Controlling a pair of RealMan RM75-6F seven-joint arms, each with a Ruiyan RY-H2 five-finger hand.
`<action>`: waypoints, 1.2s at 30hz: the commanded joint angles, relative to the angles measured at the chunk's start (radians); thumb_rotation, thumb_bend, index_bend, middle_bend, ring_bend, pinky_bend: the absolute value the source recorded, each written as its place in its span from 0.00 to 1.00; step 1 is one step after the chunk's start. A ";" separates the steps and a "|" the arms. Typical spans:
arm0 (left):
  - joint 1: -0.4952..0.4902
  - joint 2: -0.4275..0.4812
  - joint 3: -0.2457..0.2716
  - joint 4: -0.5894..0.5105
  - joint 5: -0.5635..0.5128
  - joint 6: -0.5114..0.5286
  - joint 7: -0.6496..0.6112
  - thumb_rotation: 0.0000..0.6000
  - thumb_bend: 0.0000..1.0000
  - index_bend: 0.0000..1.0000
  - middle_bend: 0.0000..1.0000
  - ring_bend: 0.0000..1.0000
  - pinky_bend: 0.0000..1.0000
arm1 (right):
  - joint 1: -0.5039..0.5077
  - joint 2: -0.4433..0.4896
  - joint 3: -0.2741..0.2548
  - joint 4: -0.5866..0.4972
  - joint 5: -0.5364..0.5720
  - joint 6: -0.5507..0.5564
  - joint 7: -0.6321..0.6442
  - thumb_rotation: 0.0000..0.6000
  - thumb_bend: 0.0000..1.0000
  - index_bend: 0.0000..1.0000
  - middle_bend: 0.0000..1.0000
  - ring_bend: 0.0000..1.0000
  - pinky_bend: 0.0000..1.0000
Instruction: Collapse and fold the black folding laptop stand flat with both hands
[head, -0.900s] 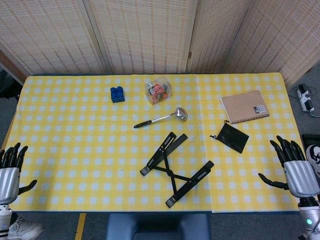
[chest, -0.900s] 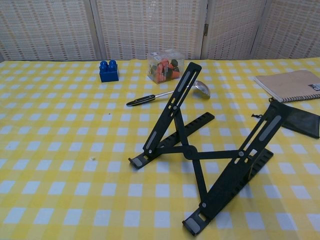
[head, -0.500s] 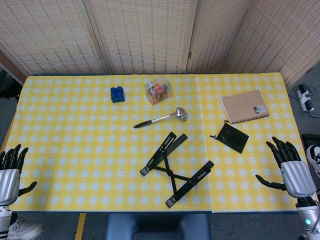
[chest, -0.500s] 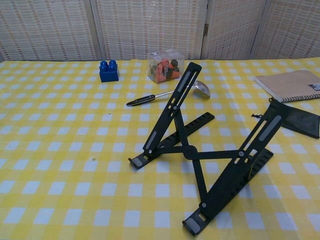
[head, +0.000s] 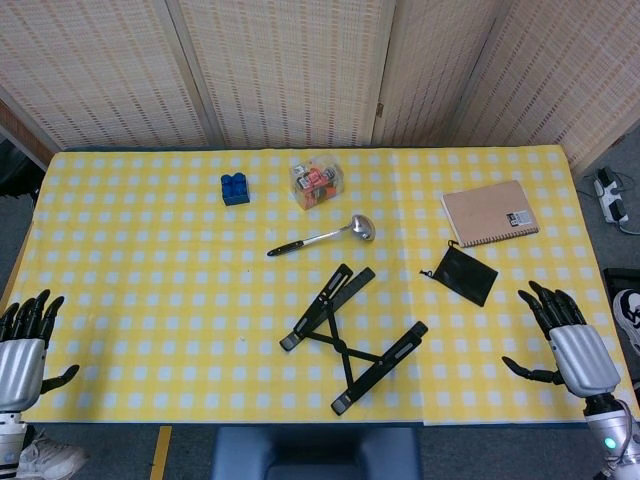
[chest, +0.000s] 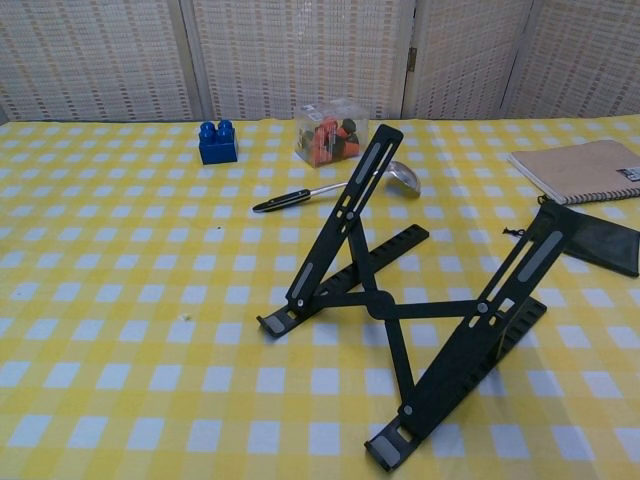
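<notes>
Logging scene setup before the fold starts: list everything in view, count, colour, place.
laptop stand: 1, black, opened up, table's near centre
ladle: 1, steel with black handle, behind the stand
toy brick: 1, blue, far left of centre
clear box: 1, red and black pieces inside, far centre
notebook: 1, tan, far right
pouch: 1, black, in front of the notebook
tablecloth: 1, yellow-white check
left hand: fingers apart, near left edge, holds nothing
right hand: fingers apart, near right edge, holds nothing

My yellow-checked table (head: 130, 290): laptop stand (head: 352, 338), ladle (head: 322, 236), blue brick (head: 235, 188), clear box (head: 317, 183), notebook (head: 489, 212), black pouch (head: 463, 274).
</notes>
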 joint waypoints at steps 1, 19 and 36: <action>0.000 0.004 0.001 -0.004 0.004 0.003 0.002 1.00 0.16 0.06 0.04 0.00 0.00 | 0.035 -0.001 -0.013 -0.006 -0.025 -0.049 0.031 0.57 0.25 0.00 0.00 0.00 0.00; 0.015 0.023 0.015 -0.036 0.011 0.010 0.012 1.00 0.16 0.06 0.05 0.00 0.00 | 0.285 -0.106 -0.074 0.039 -0.147 -0.355 0.295 0.57 0.25 0.00 0.00 0.00 0.00; 0.015 0.026 0.017 -0.041 0.015 0.009 0.016 1.00 0.16 0.06 0.05 0.00 0.00 | 0.449 -0.269 -0.072 0.164 -0.195 -0.369 0.613 0.57 0.25 0.00 0.00 0.00 0.00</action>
